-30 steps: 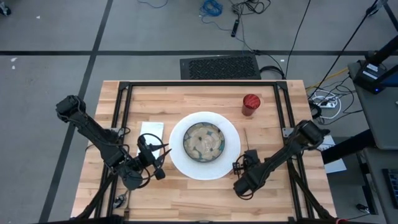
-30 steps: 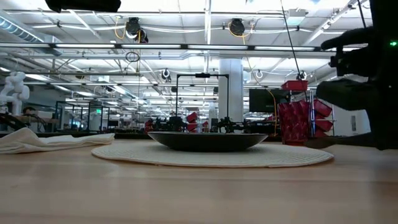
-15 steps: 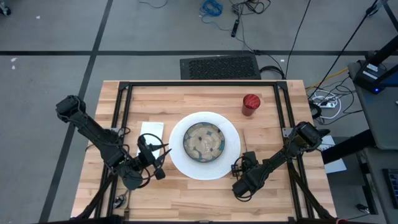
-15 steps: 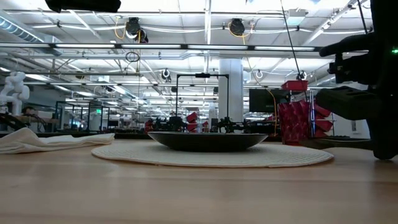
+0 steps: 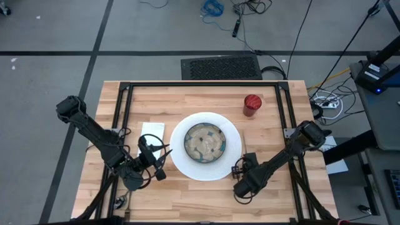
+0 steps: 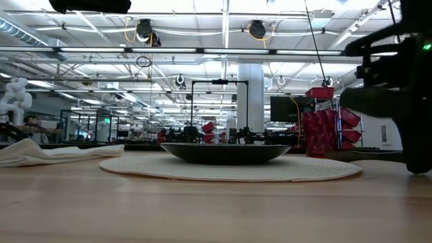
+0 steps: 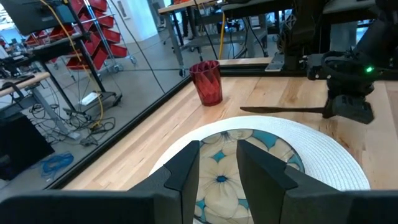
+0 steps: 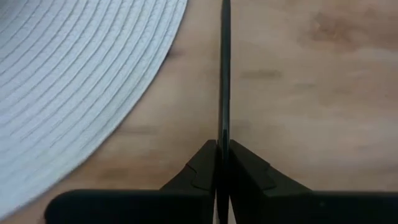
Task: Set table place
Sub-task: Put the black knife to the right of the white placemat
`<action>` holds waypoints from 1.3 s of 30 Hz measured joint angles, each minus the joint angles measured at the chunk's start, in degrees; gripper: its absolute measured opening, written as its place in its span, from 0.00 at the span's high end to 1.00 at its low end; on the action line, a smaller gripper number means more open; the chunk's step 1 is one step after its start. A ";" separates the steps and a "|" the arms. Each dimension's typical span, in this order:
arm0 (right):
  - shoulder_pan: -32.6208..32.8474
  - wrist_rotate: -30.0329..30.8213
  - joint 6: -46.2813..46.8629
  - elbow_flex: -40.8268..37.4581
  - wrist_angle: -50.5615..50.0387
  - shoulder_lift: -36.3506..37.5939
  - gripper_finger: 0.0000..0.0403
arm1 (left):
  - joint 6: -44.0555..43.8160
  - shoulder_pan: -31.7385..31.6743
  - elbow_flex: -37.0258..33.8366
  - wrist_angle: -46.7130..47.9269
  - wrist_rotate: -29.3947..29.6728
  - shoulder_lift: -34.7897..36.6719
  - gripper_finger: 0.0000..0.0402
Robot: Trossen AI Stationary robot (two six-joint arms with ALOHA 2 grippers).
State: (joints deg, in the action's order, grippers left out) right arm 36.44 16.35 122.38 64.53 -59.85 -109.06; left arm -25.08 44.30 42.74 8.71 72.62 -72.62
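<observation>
The right gripper (image 8: 222, 163) has its fingers closed tight on one end of a thin dark piece of cutlery (image 8: 224, 68), which lies low over the table (image 5: 206, 100) just right of the placemat (image 5: 232, 164), in the lower right of the high view. The piece is stiff, thin and light; being smooth metal it may slip or swivel in a pinch at one end, so a hold nearer its middle would steady it. It is a knife.

The left gripper (image 7: 218, 171) waits at the lower left of the placemat in the high view, its fingers partly apart with nothing between them.

I count one white placemat at the centre of the table, woven in texture and probably light and a little flexible. One patterned bowl (image 5: 204, 141) sits on it; it looks hard and breakable, best taken by the rim. One white napkin (image 5: 152, 130) lies left of the placemat, soft and limp. One red cup (image 5: 252, 105) stands upright at the placemat's upper right, light and easy to tip. One piece of cutlery shows.
</observation>
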 joint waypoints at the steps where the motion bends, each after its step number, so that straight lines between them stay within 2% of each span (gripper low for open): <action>1: 0.23 -0.28 0.26 0.01 0.25 0.64 0.96 | 0.00 0.00 0.00 0.00 0.00 0.00 0.76; 7: 2.59 4.50 2.50 -3.93 1.86 5.72 0.99 | 0.00 0.01 0.00 0.02 -0.01 0.00 0.76; 14: 3.48 12.19 2.48 -15.44 16.88 12.44 0.98 | 0.00 0.00 0.00 0.04 -0.42 0.00 0.76; 19: 2.59 12.31 2.34 -21.00 21.60 15.09 0.98 | 0.00 -0.01 0.00 0.04 -0.42 0.00 0.76; 23: 2.38 11.89 2.46 -22.00 18.80 16.46 0.98 | -0.06 -0.01 0.00 0.22 -0.45 -0.11 0.76; 29: 2.19 11.71 2.57 -21.97 19.72 17.06 0.98 | -1.26 -0.01 0.00 0.82 -2.09 -0.12 0.76; 39: 2.21 11.79 2.14 -21.97 20.61 17.03 0.84 | -1.51 -0.01 0.00 0.86 -2.13 -0.13 0.76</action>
State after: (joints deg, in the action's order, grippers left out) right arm 38.65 28.13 124.52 42.57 -39.24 -92.03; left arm -26.59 44.29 42.74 9.57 70.49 -72.75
